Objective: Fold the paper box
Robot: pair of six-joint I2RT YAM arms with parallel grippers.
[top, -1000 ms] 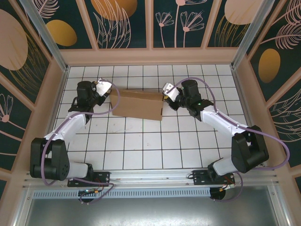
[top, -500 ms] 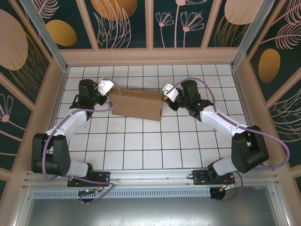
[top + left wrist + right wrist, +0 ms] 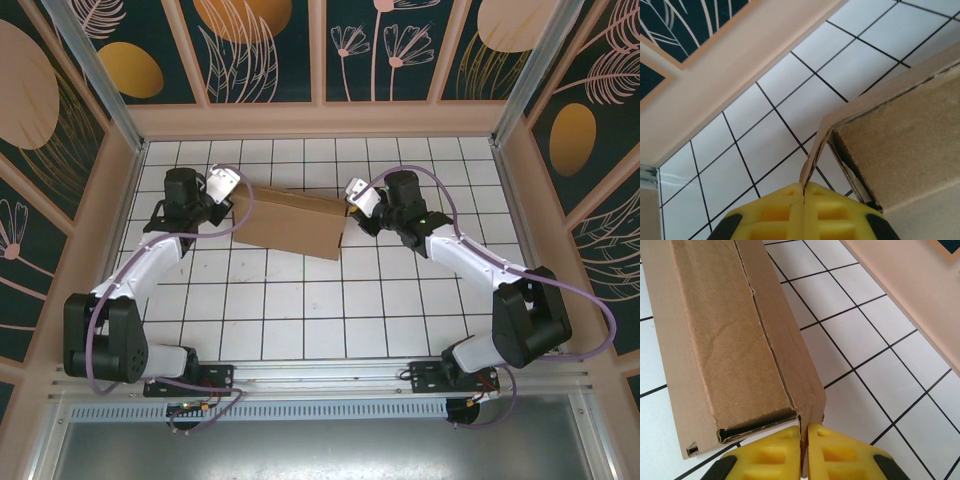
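Note:
The paper box (image 3: 292, 222) is a brown cardboard piece folded into a long flat shape, lying across the far middle of the tiled table. My left gripper (image 3: 232, 192) sits at its left end, shut on a thin cardboard flap (image 3: 816, 150) that rises from between the yellow fingers (image 3: 770, 215). My right gripper (image 3: 350, 203) is at the box's right end, shut on the edge of the side wall (image 3: 807, 400). In the right wrist view the box (image 3: 725, 340) stretches away with a torn seam along its top and an open slot at the near end.
White tiled floor (image 3: 300, 300) extends toward the arm bases. A beige wall rail (image 3: 715, 75) runs close behind the left end of the box. The same rail (image 3: 920, 295) lies behind the right gripper. Aluminium posts stand at the back corners.
My left gripper has shut on the flap at the box's left end. The box has tilted slightly, its right end lower in the top view. The right arm holds still.

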